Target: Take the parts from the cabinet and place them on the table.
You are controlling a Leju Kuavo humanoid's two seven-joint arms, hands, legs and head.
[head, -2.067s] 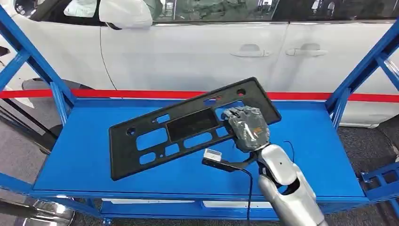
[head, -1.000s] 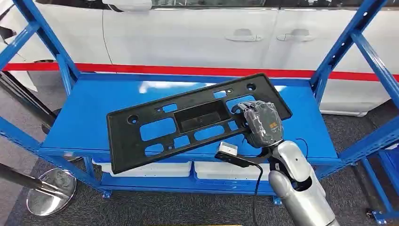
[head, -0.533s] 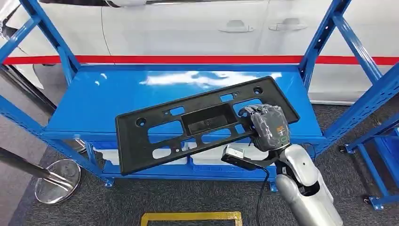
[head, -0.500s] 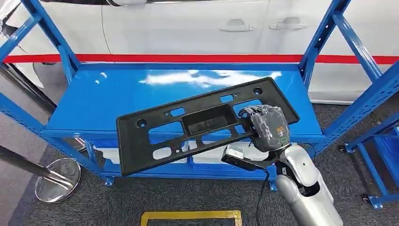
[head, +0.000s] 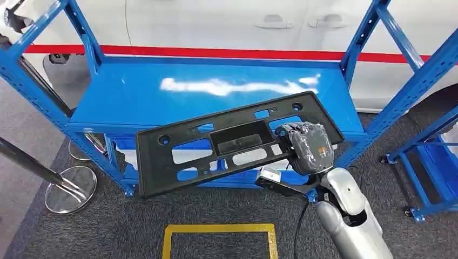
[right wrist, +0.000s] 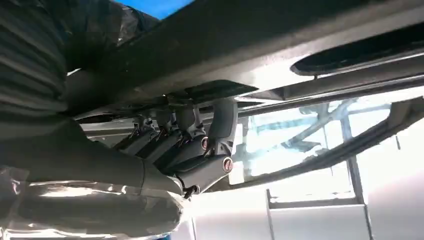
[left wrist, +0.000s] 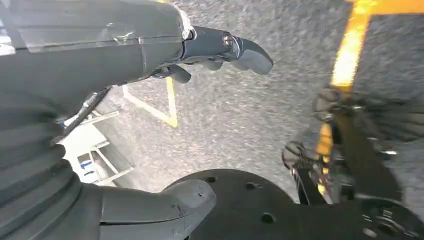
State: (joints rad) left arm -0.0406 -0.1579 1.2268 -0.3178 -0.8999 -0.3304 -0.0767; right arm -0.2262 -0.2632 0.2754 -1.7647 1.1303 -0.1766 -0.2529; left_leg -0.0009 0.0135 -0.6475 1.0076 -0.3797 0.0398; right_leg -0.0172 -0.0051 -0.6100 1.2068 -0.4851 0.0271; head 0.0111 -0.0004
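Holding a long black plastic panel (head: 232, 141) by its right end, the right hand (head: 309, 148) is keeping it up in the air in front of the blue shelf rack (head: 216, 86), clear of the shelf top. In the right wrist view the fingers (right wrist: 200, 135) are hooking up through one of the panel's cut-outs and curling tight against its underside (right wrist: 280, 45), so the grip is looking closed and firm. The panel is hanging at a slant, its free left end dipping lower and reaching out over the grey carpet (head: 108, 226), with nothing supporting that side.

The left hand (left wrist: 125, 100) is hanging down by the robot's side over the carpet, fingers apart and holding nothing.

To my eye the picking part is done and the carrying part is under way: the panel is out of the rack and is not yet on any table, and no table is showing from where the robot is looking. The next move is calling for a turn away from the rack while keeping the long free end from swinging into the blue uprights or the metal post stand (head: 70, 189) on the floor to the left, since a one-ended grip on so long a piece is likely to let it twist
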